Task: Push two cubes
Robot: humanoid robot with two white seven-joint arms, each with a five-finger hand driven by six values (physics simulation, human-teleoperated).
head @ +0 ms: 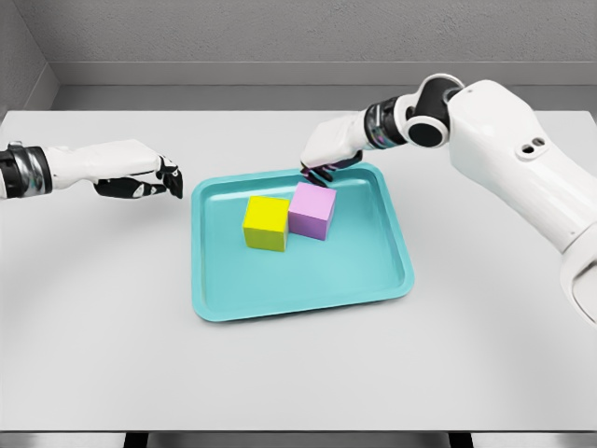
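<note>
- Two cubes, yellow cube point(267, 224) and purple cube point(312, 211), touching, centre-frame in teal tray point(373, 280).
- Right hand point(328, 151), fingers curled, empty, sits just above-right of purple; nearer hand.
- Left hand point(140, 173), relaxed, left of tray.

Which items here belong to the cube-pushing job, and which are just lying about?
Part of the job:
yellow cube
purple cube, touching the yellow one
right hand, just behind the purple cube
left hand, held off beside the tray

Just there:
teal tray, holding both cubes
white table
</note>
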